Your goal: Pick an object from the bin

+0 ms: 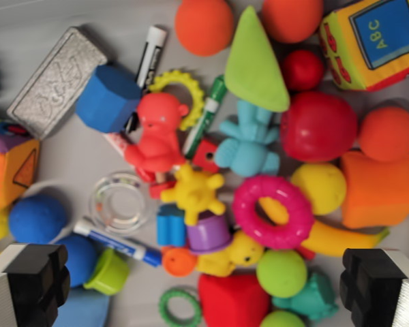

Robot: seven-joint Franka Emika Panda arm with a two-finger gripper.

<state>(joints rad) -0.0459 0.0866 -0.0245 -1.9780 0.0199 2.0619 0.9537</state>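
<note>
I look straight down into a bin (68,157) crowded with toys. At its middle lie a red monkey figure (157,133), a yellow spiky toy (194,193), a pink ring (273,211) over a yellow banana (330,238), and a light blue figure (249,139). My gripper (204,283) stands open above them, with one black fingertip (37,279) at the wrist view's lower left and the other at the lower right. Nothing is between the fingers; a red block (233,300) and green ring (179,306) lie below the gap.
Around the edges sit a grey eraser block (58,82), a blue block (109,99), orange balls (204,26), a green wedge (254,65), a red ball (318,126), an orange block (382,187), an ABC cloth cube (375,41), markers (150,54), a clear ring (119,202).
</note>
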